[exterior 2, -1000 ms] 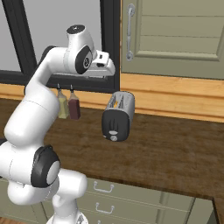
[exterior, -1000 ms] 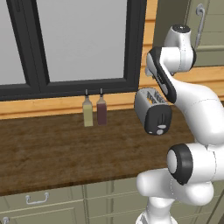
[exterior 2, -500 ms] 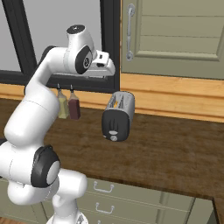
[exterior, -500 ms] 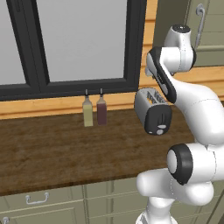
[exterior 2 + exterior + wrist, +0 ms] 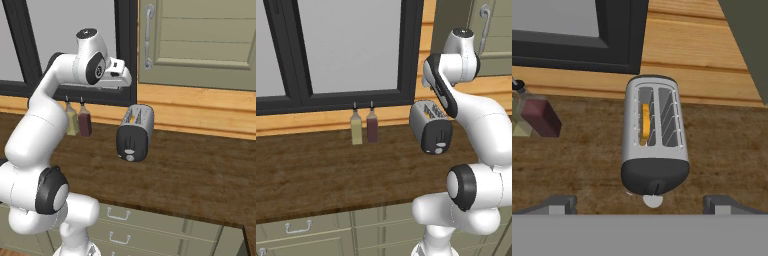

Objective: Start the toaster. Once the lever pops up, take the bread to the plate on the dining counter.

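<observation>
The toaster (image 5: 655, 139) stood on the dark wood bench (image 5: 316, 170), near the back edge below the window frame (image 5: 356, 97), its black end panel turned toward the bench's front edge. The lever (image 5: 657, 188) showed as a pale grey tab on that panel. In the hand view one of the two slots held the bread (image 5: 645, 123), seen edge-on as an orange-tan strip sunk between the wires; the other slot looked bare. Farther along the back edge, well apart from the toaster, two small bottles (image 5: 363, 127) stood just beside each other, one pale, one dark red. The fingers (image 5: 639, 204) were spread wide and grasped nothing, hanging in the air above the toaster with their tips (image 5: 559, 202) to either side of its black end. An olive cabinet door (image 5: 200, 42) hung above the bench.
</observation>
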Robot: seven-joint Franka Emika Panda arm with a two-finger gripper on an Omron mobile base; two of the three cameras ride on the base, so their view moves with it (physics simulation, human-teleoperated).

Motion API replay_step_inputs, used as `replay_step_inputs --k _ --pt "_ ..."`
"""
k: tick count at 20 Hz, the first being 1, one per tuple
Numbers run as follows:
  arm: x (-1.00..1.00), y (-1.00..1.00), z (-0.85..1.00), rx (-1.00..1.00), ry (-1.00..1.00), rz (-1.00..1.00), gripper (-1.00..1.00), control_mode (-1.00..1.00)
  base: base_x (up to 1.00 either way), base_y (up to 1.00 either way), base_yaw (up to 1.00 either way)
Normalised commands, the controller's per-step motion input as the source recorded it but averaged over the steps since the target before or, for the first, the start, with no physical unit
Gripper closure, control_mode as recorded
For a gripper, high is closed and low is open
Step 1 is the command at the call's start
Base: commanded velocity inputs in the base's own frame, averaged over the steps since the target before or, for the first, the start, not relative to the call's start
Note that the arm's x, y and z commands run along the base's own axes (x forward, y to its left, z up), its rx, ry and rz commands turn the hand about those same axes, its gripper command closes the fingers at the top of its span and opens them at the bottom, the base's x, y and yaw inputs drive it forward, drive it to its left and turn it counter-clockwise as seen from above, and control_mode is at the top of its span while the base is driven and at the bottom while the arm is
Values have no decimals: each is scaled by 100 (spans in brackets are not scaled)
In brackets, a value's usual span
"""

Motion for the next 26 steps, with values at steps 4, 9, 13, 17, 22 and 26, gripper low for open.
replay_step_inputs --k 4,9,13,17,22,26 --pt "0 0 0 0 0 0 -100 -100 0 0 0" --pt "0 0 0 0 0 0 -100 -100 0 0 0" --pt "0 0 0 0 0 0 -100 -100 0 0 0" --pt "0 0 0 0 0 0 -100 -100 0 0 0" --pt "0 0 0 0 0 0 -100 -100 0 0 0" --pt "0 0 0 0 0 0 -100 -100 0 0 0"
